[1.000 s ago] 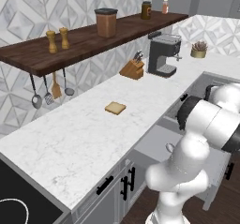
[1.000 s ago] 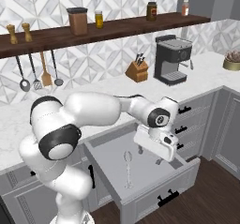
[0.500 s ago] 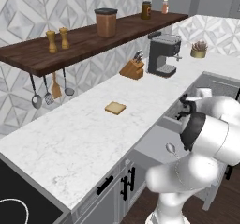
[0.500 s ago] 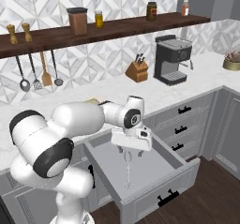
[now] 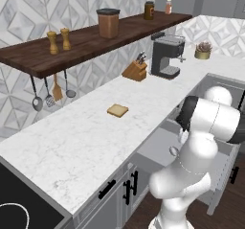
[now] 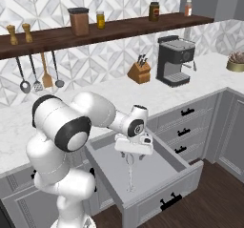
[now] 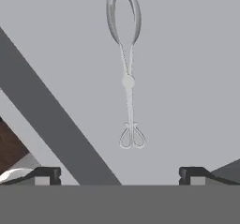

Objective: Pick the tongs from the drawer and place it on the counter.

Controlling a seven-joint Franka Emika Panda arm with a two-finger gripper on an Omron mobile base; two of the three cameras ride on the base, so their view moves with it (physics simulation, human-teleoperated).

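while the long white marble table [image 6: 200, 77] runs behind and above the hand, carrying a coffee machine [image 6: 175, 61], a knife block [image 6: 139, 72] and a slice of toast [image 5: 117, 110], the wide grey drawer [image 6: 157, 196] stands pulled out directly under the hand. the white arm [image 6: 102, 115] bends down from its base and reaches over the drawer's pale inside. the hand [image 6: 133, 145] hangs over the front part of the drawer, pointing down, its two dark fingertips [image 7: 47, 174] spread wide apart with nothing between them. just below it, and reaching on toward the drawer's back, the slim silvery tongs [image 7: 126, 75] lie flat on the drawer floor, well clear of both fingertips. the looped end of the tongs is nearest the hand, the two curved blades farthest from it.
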